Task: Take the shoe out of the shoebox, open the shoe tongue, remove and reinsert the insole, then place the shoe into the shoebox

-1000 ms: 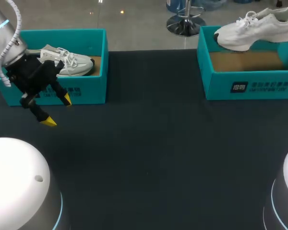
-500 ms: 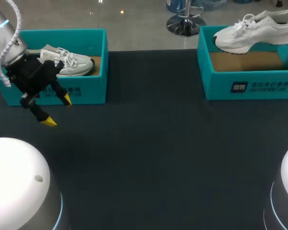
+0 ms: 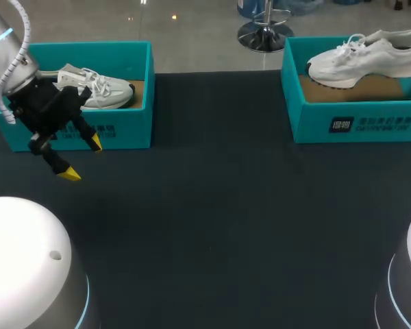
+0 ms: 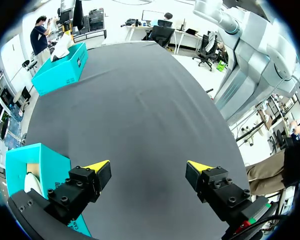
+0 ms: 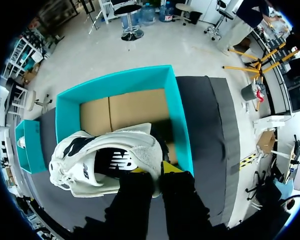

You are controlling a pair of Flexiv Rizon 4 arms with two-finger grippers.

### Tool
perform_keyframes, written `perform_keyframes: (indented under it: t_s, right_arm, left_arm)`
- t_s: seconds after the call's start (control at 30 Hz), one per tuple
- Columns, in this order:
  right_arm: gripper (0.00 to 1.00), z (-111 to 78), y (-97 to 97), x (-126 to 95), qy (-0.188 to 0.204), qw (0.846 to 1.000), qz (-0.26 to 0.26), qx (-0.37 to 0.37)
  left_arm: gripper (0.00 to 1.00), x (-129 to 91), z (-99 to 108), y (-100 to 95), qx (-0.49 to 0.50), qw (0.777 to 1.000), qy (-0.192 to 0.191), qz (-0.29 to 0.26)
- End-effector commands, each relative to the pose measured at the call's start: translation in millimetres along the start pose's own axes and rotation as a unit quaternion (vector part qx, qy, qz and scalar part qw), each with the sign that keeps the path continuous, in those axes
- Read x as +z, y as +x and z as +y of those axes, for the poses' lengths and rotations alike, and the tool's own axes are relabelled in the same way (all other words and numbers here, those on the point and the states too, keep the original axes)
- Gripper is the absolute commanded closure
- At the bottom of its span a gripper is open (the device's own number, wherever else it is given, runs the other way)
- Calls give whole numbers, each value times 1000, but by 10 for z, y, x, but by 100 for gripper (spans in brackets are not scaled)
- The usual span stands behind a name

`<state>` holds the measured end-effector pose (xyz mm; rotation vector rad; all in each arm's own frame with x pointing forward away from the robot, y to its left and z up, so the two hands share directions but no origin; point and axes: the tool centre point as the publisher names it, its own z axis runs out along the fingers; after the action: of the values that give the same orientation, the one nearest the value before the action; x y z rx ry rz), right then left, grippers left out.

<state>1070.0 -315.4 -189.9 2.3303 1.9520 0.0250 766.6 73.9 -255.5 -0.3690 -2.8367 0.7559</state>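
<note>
1. Lowered since a second ago, the white shoe (image 3: pixel 363 55) is now held nearly level over the right shoebox (image 3: pixel 356 125), with its toe toward the box's left wall. Whether the sole touches the cardboard floor cannot be told. The left gripper (image 3: pixel 83 157) is found where it was.
2. Nearest, the dark table (image 3: pixel 212 205) is spread across the front.
3. The left gripper is hung above the table just in front of the left shoebox (image 3: pixel 127 130). Its yellow-tipped fingers (image 3: pixel 70 174) are spread wide, and nothing is held between them.
4. From the left wrist, the same gripper (image 4: pixel 148 166) is seen parted over bare table, with the left shoebox (image 4: pixel 35 162) just beside one finger.
5. A second shoe (image 3: pixel 99 92) is laid inside the left shoebox, toe to the right.
6. Farthest, the right gripper (image 5: pixel 155 170) is clamped on the heel of the white shoe (image 5: pixel 105 162), which is carried above the right shoebox (image 5: pixel 120 82).
</note>
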Motion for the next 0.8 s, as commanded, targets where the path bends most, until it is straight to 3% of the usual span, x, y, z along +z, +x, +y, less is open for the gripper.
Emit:
perform_keyframes:
  t_s: [0.03, 0.3, 0.8]
  right_arm:
    - [100, -59, -30, 124, 3, 1000, 3, 10]
    - [100, -148, -56, 275, 14, 999, 9, 31]
    - [100, -94, -182, 647, 21, 999, 20, 46]
  left_arm:
    - [0, -3, 1, 6, 0, 1000, -1, 0]
    - [0, -3, 1, 6, 0, 1000, -1, 0]
    - [0, -3, 1, 6, 0, 1000, -1, 0]
